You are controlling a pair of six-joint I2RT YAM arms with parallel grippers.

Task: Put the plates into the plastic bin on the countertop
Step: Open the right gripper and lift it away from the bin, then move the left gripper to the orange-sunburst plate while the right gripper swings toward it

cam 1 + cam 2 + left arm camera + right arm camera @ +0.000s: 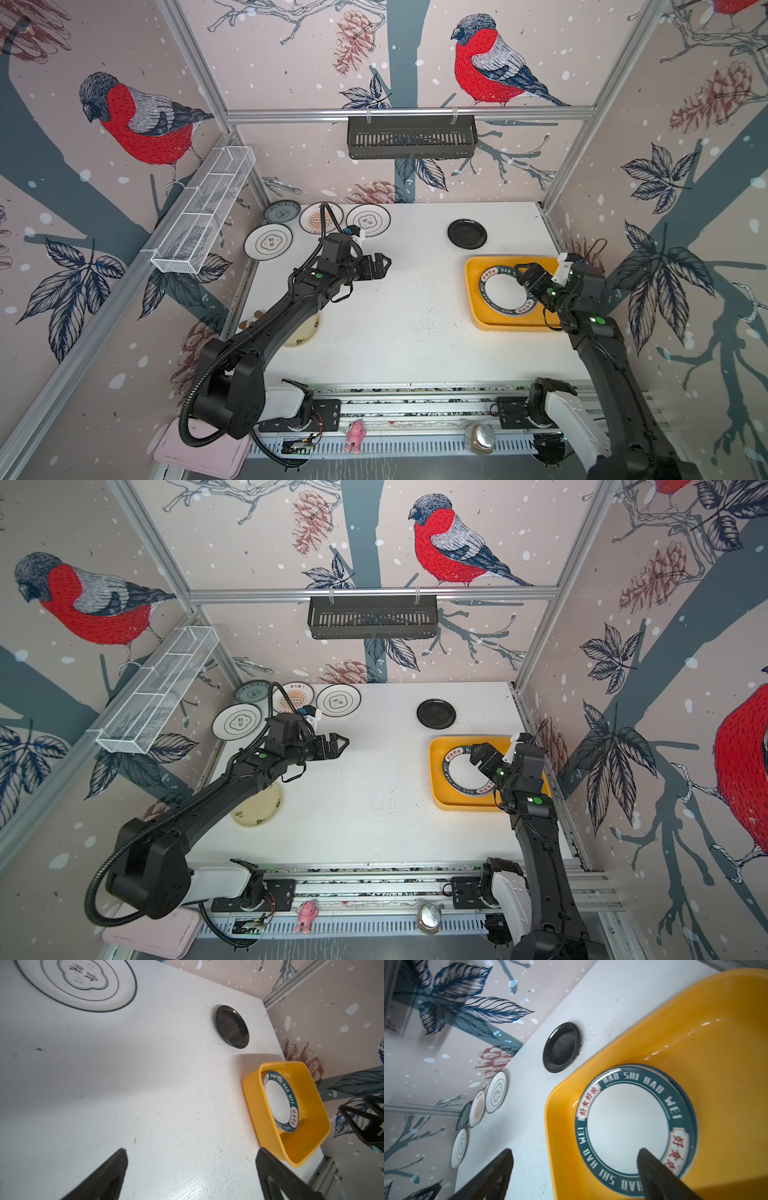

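Note:
The yellow-orange plastic bin (475, 291) (252, 1105) sits at the countertop's (415, 324) right side. A white plate with a dark lettered rim (498, 286) (629, 1126) lies flat inside it. My right gripper (521, 276) (575, 1151) hovers open over that plate, holding nothing. My left gripper (386, 266) (192, 1149) stands open above the bare middle. A black plate (467, 234) lies behind the bin. At the back left lie a grey-teal plate (282, 210), a sunburst plate (313, 220) and two flower-outline plates (368, 220) (268, 242). A cream plate (305, 334) is partly hidden under the left arm.
A black slotted basket (411, 137) hangs on the back wall and a white wire basket (203, 212) on the left rail. A pale pink tray (199, 453), a pink toy (355, 434) and a shiny object (480, 436) lie in front of the countertop.

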